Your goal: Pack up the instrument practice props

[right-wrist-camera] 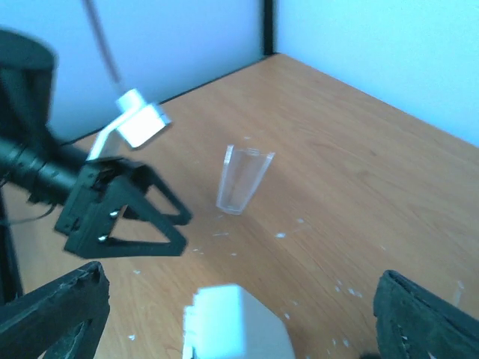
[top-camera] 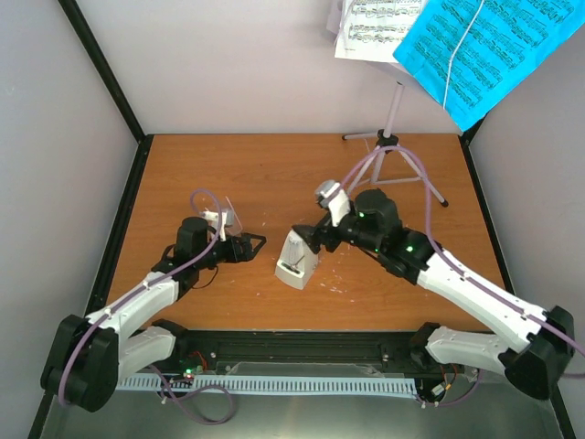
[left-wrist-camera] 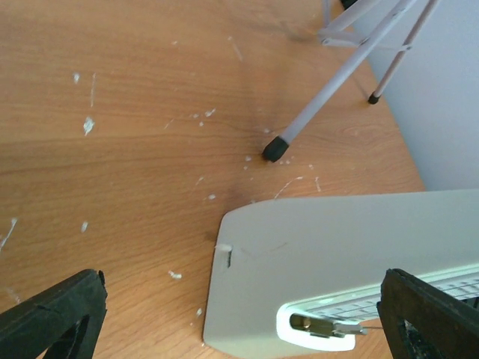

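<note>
Your left arm [top-camera: 137,302] reached inward, low over the table, left gripper [top-camera: 254,245] spread wide; your right arm [top-camera: 466,279] angled inward too, right gripper [top-camera: 309,240] gaping, fingers well apart.

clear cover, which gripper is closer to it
Left. The left gripper sits just beside the clear cover; the right gripper is farther off, over by the metronome.

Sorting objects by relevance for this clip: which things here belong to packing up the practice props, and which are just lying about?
Belong to the job:
white metronome
clear cover, standing apart from it on the table
lilac music stand
white sheet music
blue sheet music

Just lying about:
white flecks scattered on the wooden table
</note>
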{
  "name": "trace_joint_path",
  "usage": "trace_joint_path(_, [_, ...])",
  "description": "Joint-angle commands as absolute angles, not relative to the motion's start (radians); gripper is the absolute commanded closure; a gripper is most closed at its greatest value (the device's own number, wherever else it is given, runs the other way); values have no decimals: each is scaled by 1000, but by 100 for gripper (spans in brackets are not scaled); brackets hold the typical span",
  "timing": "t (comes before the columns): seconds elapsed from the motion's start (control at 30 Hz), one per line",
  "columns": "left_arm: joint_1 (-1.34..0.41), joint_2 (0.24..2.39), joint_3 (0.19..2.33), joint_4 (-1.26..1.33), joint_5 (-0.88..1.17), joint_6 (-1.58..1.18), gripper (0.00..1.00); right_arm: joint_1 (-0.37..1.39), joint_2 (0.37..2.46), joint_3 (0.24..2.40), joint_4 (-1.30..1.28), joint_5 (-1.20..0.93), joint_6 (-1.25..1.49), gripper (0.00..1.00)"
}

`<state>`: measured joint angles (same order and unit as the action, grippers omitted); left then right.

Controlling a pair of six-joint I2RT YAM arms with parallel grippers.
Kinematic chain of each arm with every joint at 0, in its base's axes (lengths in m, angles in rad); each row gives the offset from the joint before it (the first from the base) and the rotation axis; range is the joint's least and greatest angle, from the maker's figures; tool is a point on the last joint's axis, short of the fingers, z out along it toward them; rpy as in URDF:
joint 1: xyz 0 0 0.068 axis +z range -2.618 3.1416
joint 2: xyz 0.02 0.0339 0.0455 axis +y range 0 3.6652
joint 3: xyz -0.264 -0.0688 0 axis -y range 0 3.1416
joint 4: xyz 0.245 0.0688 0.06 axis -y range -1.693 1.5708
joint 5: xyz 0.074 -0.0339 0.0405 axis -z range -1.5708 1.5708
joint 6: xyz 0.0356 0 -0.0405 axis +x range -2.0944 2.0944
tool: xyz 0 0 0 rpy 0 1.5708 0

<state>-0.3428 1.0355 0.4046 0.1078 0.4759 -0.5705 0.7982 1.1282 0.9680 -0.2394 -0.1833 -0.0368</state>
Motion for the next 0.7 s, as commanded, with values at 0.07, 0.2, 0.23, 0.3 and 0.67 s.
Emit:
trace_joint_path(0.07, [-334, 1098, 416, 53, 500, -585, 1, 699, 1052, 774, -241, -44, 321, 11])
trace_joint_path(0.2, [-334, 1180, 448, 52, 547, -565, 1, 699, 1043, 620, -175, -108, 500, 19])
trace_joint_path(0.23, [-334, 1206, 457, 52, 558, -560, 1, 698, 1045, 587, -140, -133, 543, 21])
trace_joint_path(0.3, [-334, 1259, 471, 52, 574, -553, 1, 698, 1056, 532, -70, -171, 581, 28])
trace_joint_path(0.67, [-375, 1404, 525, 63, 578, -503, 4, 699, 1216, 527, 85, -220, 541, 49])
